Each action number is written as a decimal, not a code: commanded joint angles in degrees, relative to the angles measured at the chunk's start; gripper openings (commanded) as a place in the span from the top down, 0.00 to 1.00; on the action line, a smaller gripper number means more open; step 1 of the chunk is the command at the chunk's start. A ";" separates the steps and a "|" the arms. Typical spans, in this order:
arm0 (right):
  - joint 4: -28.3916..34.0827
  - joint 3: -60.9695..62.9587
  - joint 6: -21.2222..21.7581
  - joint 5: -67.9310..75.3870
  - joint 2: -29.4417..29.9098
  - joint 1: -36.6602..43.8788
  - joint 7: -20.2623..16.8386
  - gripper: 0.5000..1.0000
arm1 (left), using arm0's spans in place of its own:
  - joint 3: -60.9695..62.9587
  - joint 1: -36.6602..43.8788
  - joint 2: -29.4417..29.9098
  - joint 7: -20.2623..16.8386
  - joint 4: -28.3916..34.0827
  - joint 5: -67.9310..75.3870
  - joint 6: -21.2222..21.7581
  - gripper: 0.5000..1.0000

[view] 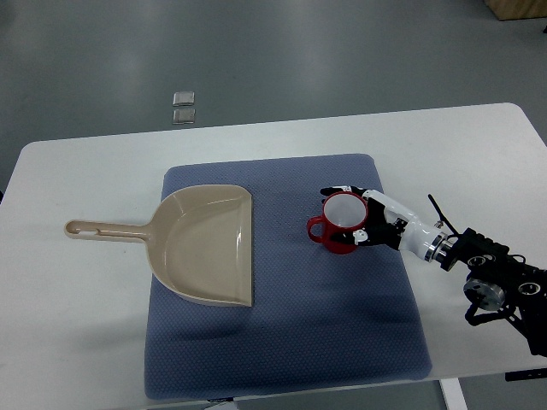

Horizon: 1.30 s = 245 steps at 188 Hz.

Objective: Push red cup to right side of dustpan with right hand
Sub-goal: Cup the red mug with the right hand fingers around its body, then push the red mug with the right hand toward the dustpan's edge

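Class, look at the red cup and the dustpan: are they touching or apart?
Apart. The top view shows a strip of blue mat between the red cup and the dustpan.

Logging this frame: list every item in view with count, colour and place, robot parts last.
table: 1, white, fills most of the frame
mat: 1, blue-grey, centre of the table
dustpan: 1, beige, left part of the mat, handle pointing left onto the table
red cup: 1, red with white inside, on the mat right of the dustpan, handle facing the dustpan
floor plates: 2, grey, on the floor beyond the table
right hand: 1, black and white, fingers curled around the cup's right side
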 commanded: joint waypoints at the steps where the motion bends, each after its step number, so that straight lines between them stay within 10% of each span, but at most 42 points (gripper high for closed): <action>1: -0.01 0.00 -0.45 0.02 0.54 0.00 0.00 0.13 | 0.01 0.00 0.00 0.01 0.00 0.00 0.00 0.00; 245: 0.87 -4.21 -4.15 0.11 5.19 0.53 0.00 0.13 | 0.01 0.00 0.00 0.01 0.00 0.00 0.00 0.00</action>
